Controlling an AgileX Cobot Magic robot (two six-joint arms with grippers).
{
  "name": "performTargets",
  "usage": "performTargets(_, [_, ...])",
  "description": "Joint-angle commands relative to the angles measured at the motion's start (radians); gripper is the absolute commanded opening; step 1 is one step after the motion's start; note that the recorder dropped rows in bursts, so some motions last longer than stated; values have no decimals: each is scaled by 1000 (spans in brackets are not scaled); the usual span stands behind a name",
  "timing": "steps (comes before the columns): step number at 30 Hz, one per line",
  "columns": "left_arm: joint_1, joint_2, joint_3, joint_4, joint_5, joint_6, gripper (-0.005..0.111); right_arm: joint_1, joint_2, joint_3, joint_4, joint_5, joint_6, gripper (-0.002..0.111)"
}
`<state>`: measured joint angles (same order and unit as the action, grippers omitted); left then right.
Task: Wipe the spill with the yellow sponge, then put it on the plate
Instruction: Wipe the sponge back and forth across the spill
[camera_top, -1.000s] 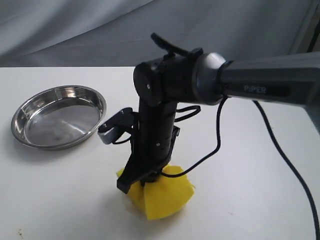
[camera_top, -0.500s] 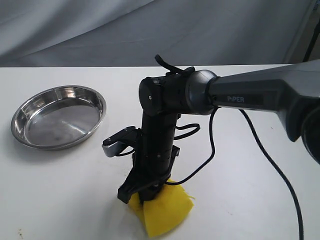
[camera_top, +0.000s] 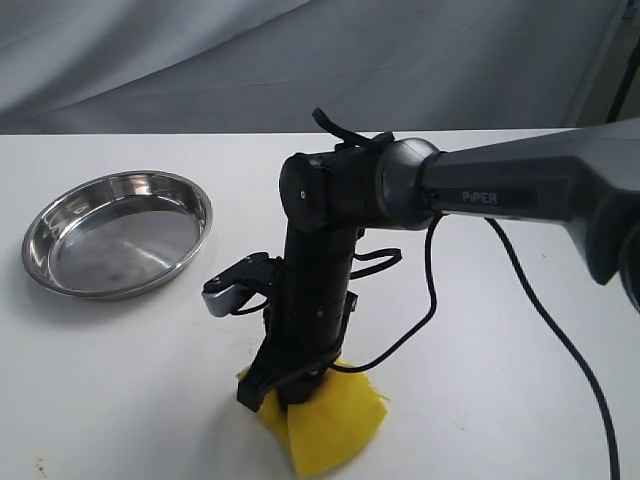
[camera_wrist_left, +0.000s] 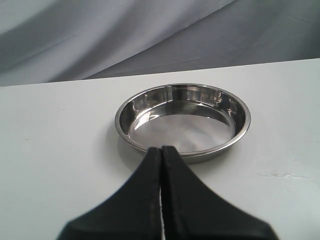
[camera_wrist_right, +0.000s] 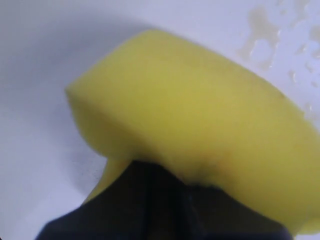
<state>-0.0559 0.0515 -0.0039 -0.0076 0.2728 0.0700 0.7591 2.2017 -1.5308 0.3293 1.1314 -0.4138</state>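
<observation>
White table (camera_top: 100, 400), mid-wipe.
Right gripper (camera_top: 280, 388) pinches yellow sponge (camera_top: 335, 425); spill (camera_wrist_right: 259, 27) streaks need another pass; plate (camera_top: 110, 292) at ten o'clock.

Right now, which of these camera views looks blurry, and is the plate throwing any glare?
Right wrist view: the yellow sponge fills the frame, soft and smeared, the spill near it hazy. Left wrist view: the plate is crisp with mild reflections, no harsh glare. Exterior view: sharp, evenly lit, soft shadows.

Mirror-shiny metal plate (camera_top: 110, 240), matt, seemingly foam yellow sponge (camera_top: 335, 420), smooth white table (camera_top: 100, 380)
</observation>
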Motion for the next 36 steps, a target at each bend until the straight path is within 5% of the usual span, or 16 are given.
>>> performTargets(1, [-6, -4, 4, -8, -8, -1, 0, 22, -76, 28, 21, -39, -13, 0])
performTargets(9, [-6, -4, 4, -8, -8, -1, 0, 20, -139, 28, -49, -160, 32, 8])
performTargets(18, [-6, -4, 4, -8, -8, -1, 0, 20, -139, 28, -94, -136, 80, 78])
performTargets(29, [-6, -4, 4, -8, -8, -1, 0, 22, -312, 28, -191, -123, 170, 79])
performTargets(32, [-6, -4, 4, -8, -8, -1, 0, 30, -259, 41, -340, -58, 296, 67])
performTargets(36, [-6, -4, 4, -8, -8, -1, 0, 32, -176, 57, -214, -50, 237, 54])
